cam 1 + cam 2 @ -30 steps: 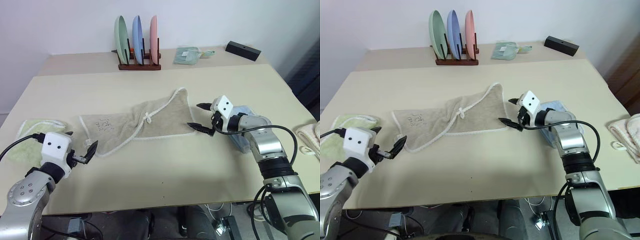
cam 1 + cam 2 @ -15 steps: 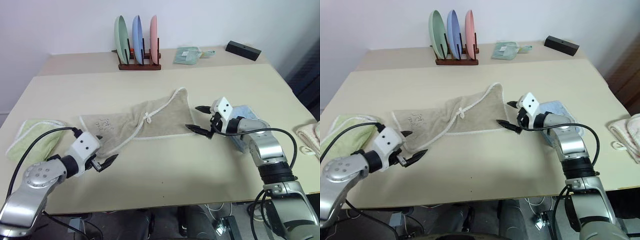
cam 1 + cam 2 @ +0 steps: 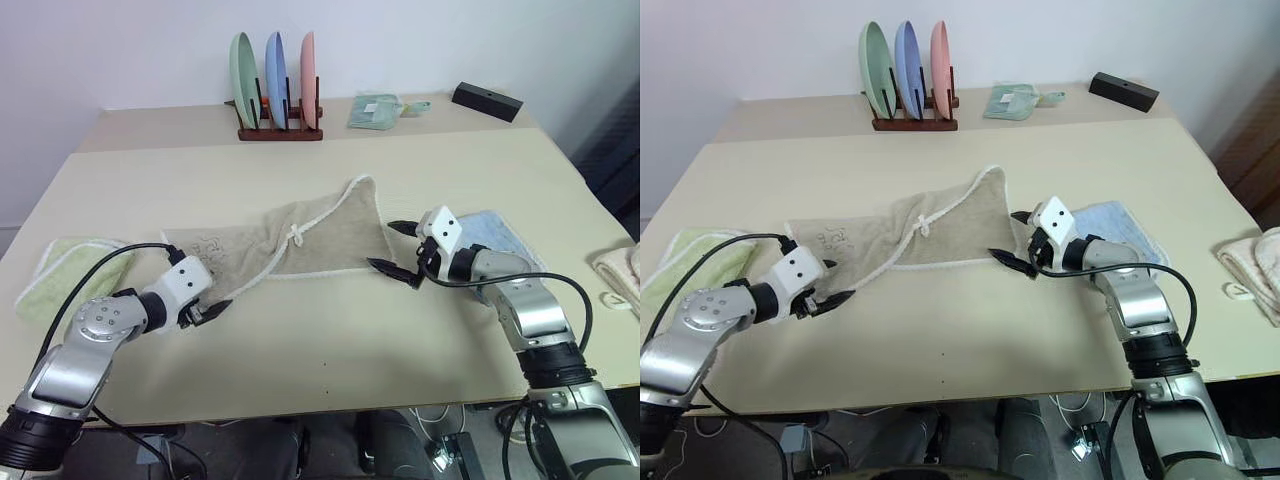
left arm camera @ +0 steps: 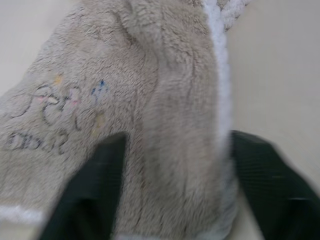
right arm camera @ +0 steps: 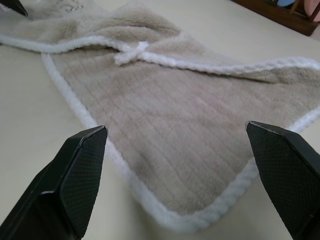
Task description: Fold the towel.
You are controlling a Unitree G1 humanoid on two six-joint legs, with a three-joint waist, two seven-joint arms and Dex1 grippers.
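Since a second ago our left gripper [image 3: 203, 306] has swung in from beside the light green towel [image 3: 62, 276] to the near-left corner of the towel [image 3: 300, 240], and its jaws have narrowed from wide open. In the left wrist view the two black fingers [image 4: 90, 192] now straddle a ridge of beige pile with the white corded edge between them; we cannot tell whether they have closed firmly on it yet, so we judge the grasp to be under way rather than made. Our right gripper [image 3: 400, 250] has moved only a little to the left and sits with its fingers [image 5: 75, 172] spread wide, one at either side of the towel's right-hand corner, holding nothing.

The towel lies rumpled across the middle of the table [image 3: 330, 350], partly doubled over on itself, with its white loop [image 3: 295, 236] near the centre and the embroidered mark [image 3: 211, 246] toward the left end. From the loop, the left gripper is at about eight o'clock and the right gripper at about three to four o'clock. The light blue towel [image 3: 495, 232] lies just behind the right gripper, and the plate rack [image 3: 278, 100] stands at twelve o'clock, well apart.

We read this as the corner-pinching step. Next, we think, the left jaws must finish closing, the right must advance and shut on its corner, and both then lift together.
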